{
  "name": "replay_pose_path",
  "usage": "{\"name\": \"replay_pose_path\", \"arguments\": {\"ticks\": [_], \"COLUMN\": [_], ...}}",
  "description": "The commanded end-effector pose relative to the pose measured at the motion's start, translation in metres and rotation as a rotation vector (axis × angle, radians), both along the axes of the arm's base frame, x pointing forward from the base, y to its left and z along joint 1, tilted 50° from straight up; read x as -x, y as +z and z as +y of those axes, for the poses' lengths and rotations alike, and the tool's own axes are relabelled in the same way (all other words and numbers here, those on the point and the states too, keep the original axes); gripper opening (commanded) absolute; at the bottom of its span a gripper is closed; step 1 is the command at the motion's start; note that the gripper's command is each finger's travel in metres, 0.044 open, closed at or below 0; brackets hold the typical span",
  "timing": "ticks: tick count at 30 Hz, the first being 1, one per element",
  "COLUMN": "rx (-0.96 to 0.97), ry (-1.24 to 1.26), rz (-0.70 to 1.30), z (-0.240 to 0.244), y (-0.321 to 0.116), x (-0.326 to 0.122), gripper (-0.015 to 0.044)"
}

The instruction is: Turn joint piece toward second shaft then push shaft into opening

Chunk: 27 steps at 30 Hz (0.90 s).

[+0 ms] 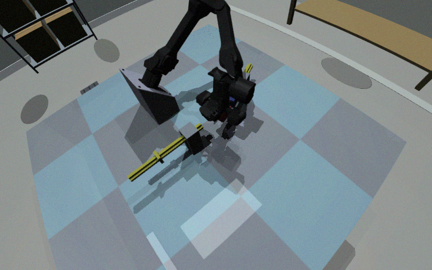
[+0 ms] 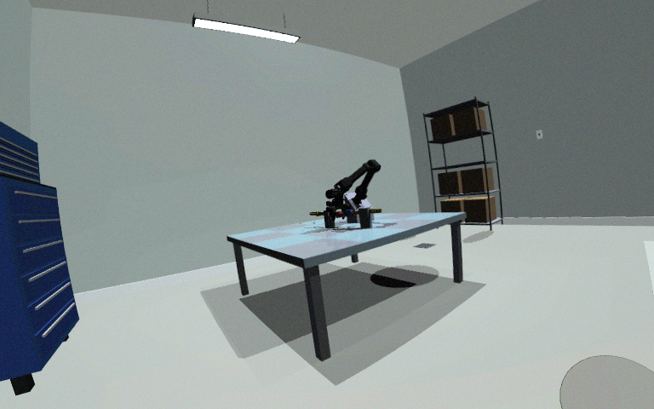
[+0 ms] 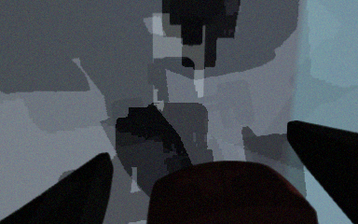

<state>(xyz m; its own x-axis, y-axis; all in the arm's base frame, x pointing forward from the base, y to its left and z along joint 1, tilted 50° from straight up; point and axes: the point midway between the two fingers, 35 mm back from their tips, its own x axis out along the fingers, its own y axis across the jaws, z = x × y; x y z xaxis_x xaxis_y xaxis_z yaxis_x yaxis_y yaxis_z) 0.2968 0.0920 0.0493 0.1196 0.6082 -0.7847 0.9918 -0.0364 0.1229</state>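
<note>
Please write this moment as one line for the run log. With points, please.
gripper (image 1: 223, 129) (image 3: 199, 145): open, holding nothing | red joint piece (image 3: 230, 196): between the fingers, ungripped | yellow striped shaft (image 1: 146, 165): through its block (image 1: 194, 143)
</note>
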Motion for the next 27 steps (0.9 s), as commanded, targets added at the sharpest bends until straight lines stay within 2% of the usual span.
{"name": "replay_pose_path", "arguments": {"ticks": [1,9,19,27], "rx": [-0.004,-0.198,-0.194,-0.151], "ry": [0.001,0.018,0.018,0.198], "rz": [0.001,-0.015,-0.018,-0.186], "z": [0.0,-0.019,-0.02,-0.041], "y": [0.0,0.018,0.018,0.031], "x": [0.0,0.003,0.003,0.0], "gripper": [0.044,0.044,0.044,0.044]}}
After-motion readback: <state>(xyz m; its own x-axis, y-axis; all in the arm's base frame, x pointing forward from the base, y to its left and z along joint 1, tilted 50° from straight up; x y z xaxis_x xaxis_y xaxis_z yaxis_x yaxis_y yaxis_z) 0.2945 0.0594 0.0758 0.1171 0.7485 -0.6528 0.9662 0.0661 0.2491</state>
